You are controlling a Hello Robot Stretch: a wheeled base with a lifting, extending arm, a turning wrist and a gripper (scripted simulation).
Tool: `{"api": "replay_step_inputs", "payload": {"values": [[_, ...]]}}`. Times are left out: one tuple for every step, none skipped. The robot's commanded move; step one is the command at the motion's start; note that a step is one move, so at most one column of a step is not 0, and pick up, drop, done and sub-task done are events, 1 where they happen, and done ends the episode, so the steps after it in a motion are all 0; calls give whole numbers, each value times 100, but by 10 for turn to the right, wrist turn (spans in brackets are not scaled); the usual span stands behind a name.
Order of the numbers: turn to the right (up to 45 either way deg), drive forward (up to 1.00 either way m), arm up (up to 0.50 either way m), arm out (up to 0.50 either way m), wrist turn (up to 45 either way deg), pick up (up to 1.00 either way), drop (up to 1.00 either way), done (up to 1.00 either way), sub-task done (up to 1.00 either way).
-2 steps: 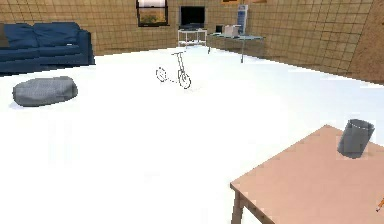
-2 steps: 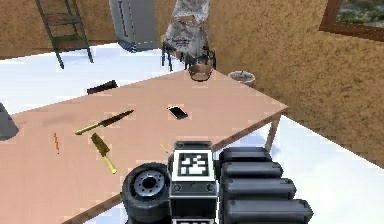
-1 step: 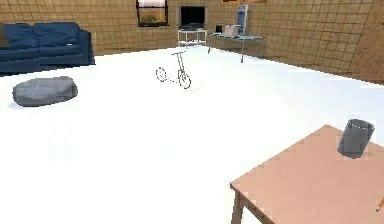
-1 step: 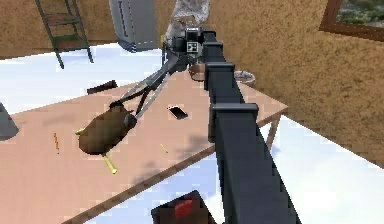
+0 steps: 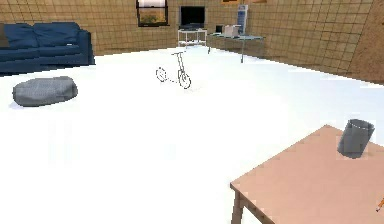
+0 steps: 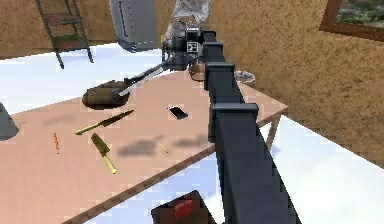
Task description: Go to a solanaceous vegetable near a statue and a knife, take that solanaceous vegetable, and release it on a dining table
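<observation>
A wooden table (image 6: 150, 150) holds a dark olive-brown lump (image 6: 100, 96) near its far left side, which could be the vegetable. My arm (image 6: 235, 130) reaches across the table, and the gripper (image 6: 126, 91) points its thin fingers at that lump. I cannot tell whether it holds anything. A knife with a yellowish handle (image 6: 104, 121) lies just in front of the lump, and a second knife-like tool (image 6: 103, 153) lies nearer. A pale grey statue-like figure (image 6: 188, 12) stands behind the gripper's body.
On the table also lie a small dark phone (image 6: 178, 112), a pencil (image 6: 56, 142) and a bowl (image 6: 241, 77). Behind stand a ladder (image 6: 64, 30) and a grey cabinet (image 6: 135, 25). Ahead are a table corner (image 5: 300, 185) with a grey cup (image 5: 355, 137), a bicycle (image 5: 176, 72), a beanbag (image 5: 45, 91) and a blue sofa (image 5: 45, 45).
</observation>
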Motion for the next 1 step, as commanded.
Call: {"api": "replay_step_inputs", "payload": {"values": [[0, 0, 0, 0, 330, 0, 0, 0, 0]]}}
